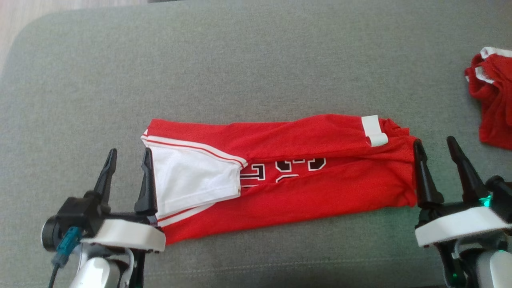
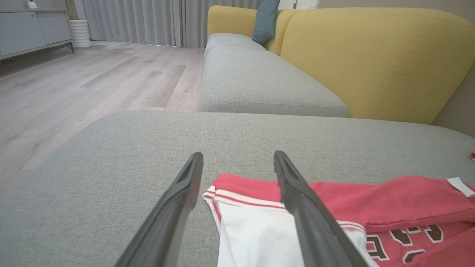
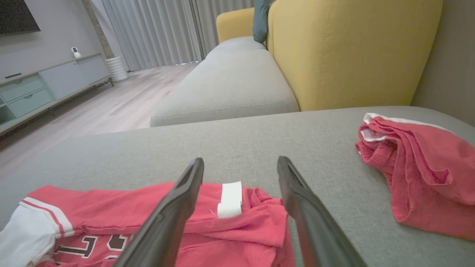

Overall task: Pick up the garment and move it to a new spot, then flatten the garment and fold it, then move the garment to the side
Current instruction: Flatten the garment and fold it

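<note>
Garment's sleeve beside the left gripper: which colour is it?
The sleeve is white, red-striped at its edge; clearest in head view.
</note>
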You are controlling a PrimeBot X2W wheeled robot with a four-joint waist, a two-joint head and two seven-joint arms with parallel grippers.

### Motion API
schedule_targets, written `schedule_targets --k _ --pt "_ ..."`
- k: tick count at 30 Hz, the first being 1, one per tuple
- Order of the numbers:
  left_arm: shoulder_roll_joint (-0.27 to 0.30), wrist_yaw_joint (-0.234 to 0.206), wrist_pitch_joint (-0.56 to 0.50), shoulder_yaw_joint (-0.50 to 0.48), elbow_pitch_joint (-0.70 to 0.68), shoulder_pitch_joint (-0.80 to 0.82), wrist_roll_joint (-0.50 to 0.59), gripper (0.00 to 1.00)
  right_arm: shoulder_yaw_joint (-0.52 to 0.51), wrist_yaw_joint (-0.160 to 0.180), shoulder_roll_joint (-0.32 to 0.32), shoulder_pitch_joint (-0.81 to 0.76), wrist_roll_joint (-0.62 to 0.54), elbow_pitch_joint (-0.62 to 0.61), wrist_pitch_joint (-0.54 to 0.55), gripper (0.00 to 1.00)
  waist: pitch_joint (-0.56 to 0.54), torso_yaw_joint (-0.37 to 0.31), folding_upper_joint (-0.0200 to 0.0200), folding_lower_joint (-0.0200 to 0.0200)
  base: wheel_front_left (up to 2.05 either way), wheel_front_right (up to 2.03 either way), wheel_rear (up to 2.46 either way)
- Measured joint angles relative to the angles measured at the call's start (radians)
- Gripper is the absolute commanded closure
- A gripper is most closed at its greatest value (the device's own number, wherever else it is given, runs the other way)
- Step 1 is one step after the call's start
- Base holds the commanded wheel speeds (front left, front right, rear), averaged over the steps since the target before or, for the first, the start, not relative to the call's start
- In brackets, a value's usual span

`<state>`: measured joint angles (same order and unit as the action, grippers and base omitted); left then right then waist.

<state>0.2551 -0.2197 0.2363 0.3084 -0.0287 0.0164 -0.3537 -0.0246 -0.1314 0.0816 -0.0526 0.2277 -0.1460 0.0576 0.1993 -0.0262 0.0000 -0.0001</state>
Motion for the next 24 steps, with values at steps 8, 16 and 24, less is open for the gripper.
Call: schedule_targets --k 8,16,24 --pt "-0.001 0.01 0.003 0.005 0.004 0.059 0.006 0.0 -0.062 0.0 0.02 0.046 0.002 0.11 0.018 0.0 0.06 0.016 0.0 0.0001 0.0 0.0 0.0" --pt "-0.01 0.028 0.012 0.016 0.027 0.117 0.018 0.0 -0.078 0.0 0.033 0.15 0.039 0.29 0.07 0.0 0.13 0.034 0.0 0.0002 0.0 0.0 0.0" --pt "-0.016 0.043 0.013 0.013 0.052 0.137 0.018 0.0 -0.048 0.0 0.02 0.153 0.109 0.338 0.162 0.0 0.153 0.048 0.0 0.0001 0.0 0.0 0.0"
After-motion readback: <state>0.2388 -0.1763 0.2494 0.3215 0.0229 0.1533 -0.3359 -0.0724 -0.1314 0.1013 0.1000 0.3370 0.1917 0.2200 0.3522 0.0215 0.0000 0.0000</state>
